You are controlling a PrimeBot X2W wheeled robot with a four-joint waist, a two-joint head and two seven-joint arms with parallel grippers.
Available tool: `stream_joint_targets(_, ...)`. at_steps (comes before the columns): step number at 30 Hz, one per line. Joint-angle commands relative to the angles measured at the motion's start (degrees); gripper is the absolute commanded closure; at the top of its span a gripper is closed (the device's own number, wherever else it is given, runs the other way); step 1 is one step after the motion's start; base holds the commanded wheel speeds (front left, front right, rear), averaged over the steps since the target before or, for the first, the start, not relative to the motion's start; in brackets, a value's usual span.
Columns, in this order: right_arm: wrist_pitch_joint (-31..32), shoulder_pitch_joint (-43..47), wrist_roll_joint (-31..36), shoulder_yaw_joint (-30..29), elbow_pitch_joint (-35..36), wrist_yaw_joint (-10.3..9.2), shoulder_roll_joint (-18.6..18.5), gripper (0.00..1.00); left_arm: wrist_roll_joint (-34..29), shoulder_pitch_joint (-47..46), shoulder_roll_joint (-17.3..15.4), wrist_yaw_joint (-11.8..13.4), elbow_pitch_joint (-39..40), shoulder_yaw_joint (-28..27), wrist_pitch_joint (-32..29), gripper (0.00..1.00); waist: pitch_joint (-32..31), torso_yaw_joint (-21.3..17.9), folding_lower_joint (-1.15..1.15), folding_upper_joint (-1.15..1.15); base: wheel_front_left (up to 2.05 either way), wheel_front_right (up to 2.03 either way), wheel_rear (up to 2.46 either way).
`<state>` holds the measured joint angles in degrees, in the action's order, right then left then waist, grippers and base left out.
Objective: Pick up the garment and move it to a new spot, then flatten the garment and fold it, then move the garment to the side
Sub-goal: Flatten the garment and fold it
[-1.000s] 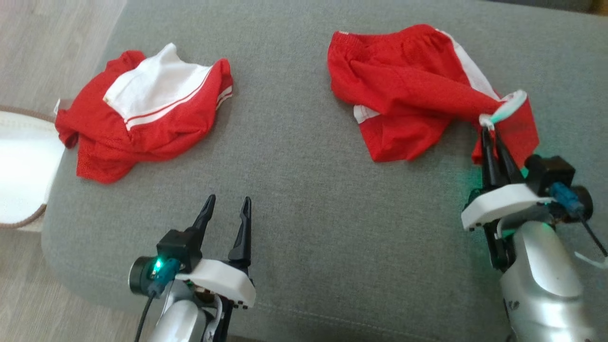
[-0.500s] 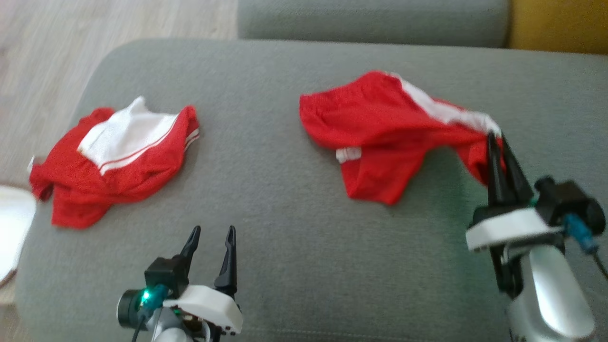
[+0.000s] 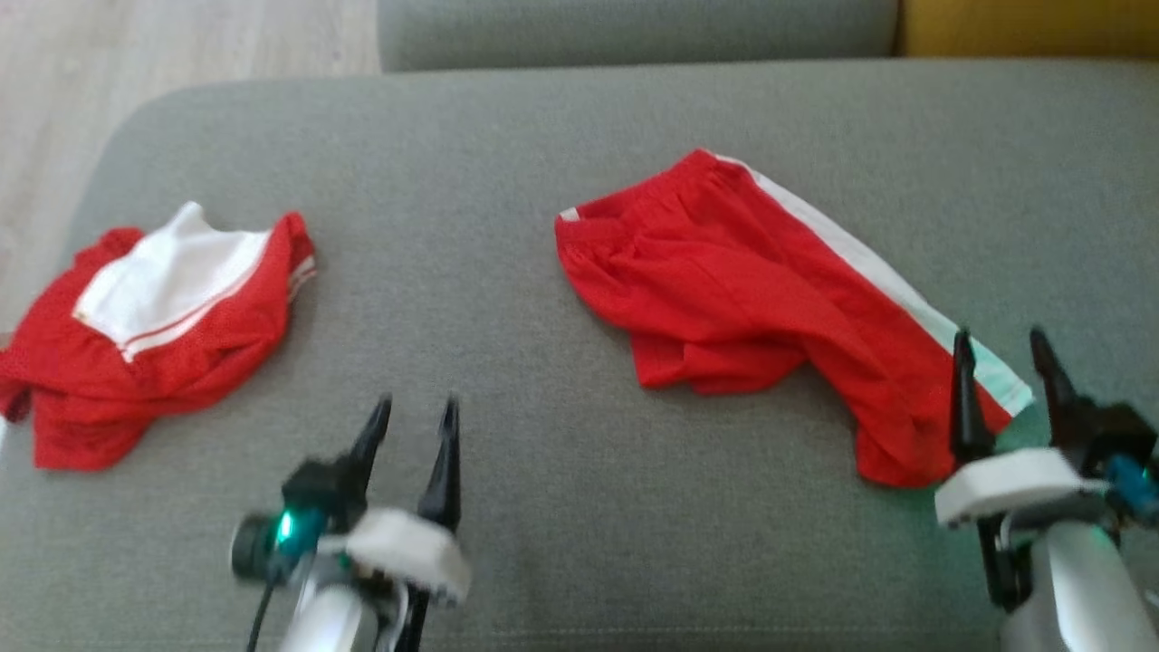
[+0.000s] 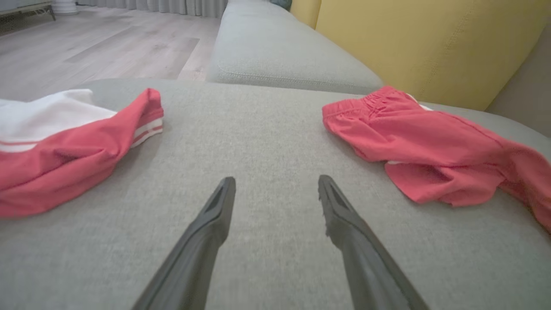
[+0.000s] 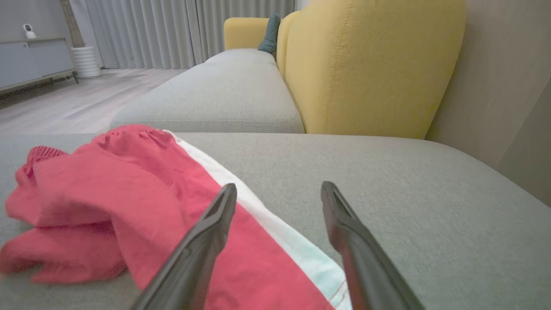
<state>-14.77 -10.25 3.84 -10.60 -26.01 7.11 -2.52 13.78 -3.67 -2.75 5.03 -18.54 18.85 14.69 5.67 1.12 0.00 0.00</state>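
We see a grey seat cushion (image 3: 507, 181) covered in matt, coarsely woven upholstery cloth. At centre right lies the garment (image 3: 751, 299), thin matt red cloth with a smoother white side stripe. At the left edge a second garment (image 3: 154, 335) is similar red cloth, faintly mesh-like, with a white panel. The left gripper (image 3: 417, 405) and right gripper (image 3: 999, 335) have dark matt plastic fingers on white plastic mounts. The forearm (image 3: 1077, 580) at lower right looks silvery and glossy. At upper left the floor (image 3: 181, 36) is pale wood-grain plank. In the right wrist view, a backrest (image 5: 370, 64) is yellow cloth with stitched seams.
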Motion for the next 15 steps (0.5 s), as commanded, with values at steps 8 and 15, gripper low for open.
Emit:
stream_joint_targets(8,-0.2,-5.3,-3.3,4.8,4.3,0.37,-0.4,0.0,-0.5,-19.4,-0.1,-1.6,-2.7,1.9,0.3,0.0,6.3,-3.5,0.0,0.0,0.0,0.0,0.0)
stream_joint_targets(15,-0.2,-7.5,-5.8,9.0,6.0,0.37,-0.4,0.0,2.7,-37.7,-0.1,-2.8,-15.4,8.2,0.0,0.0,11.0,-7.5,0.0,0.0,0.0,0.0,0.0)
